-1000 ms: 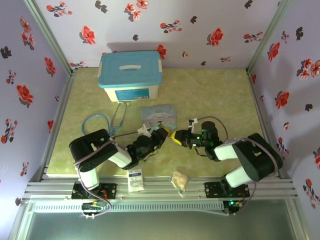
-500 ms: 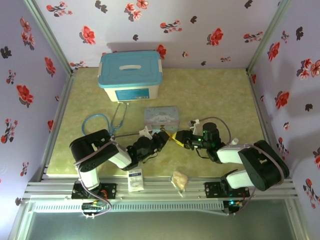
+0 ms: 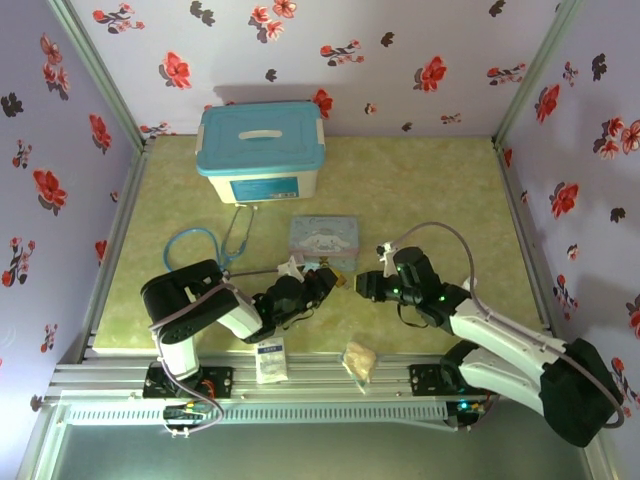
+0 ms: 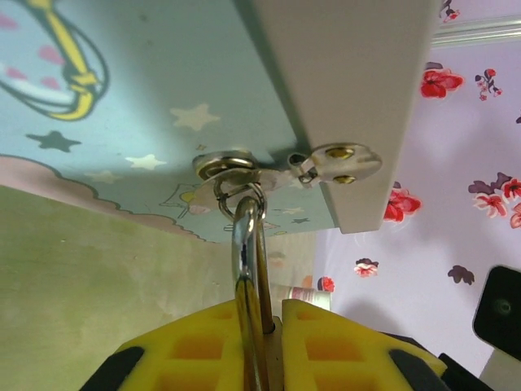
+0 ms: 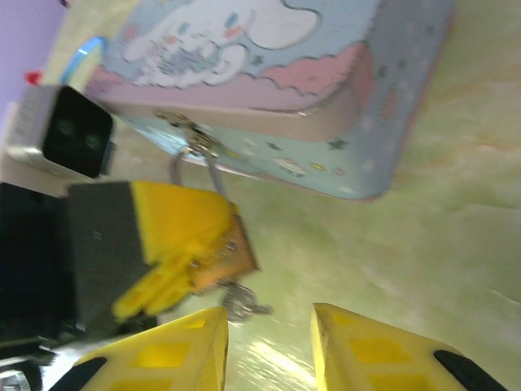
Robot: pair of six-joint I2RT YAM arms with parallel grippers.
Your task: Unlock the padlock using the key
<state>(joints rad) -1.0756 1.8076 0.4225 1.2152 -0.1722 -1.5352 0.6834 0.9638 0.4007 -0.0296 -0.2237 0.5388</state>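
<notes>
The brass padlock (image 5: 221, 257) hangs by its silver shackle (image 4: 247, 236) from the hasp of the pale blue cartoon tin (image 3: 323, 238). My left gripper (image 3: 326, 279) is shut on the padlock's body, its yellow pads (image 4: 183, 350) on either side. The small dark key (image 5: 242, 303) sticks out of the padlock's underside, with nothing holding it. My right gripper (image 5: 269, 330) stands open just short of the key, with nothing between its fingers, and sits right of the left one (image 3: 362, 285).
A white box with a blue lid (image 3: 262, 150) stands at the back left. A blue-tubed stethoscope (image 3: 205, 245) lies left of the tin. A white packet (image 3: 270, 360) and a tan crumpled wrapper (image 3: 358, 360) lie by the front rail.
My right gripper has opened and drawn back to the right, off the key, while its arm swung outward. The tin shifted slightly to the right. The left gripper kept its hold.
</notes>
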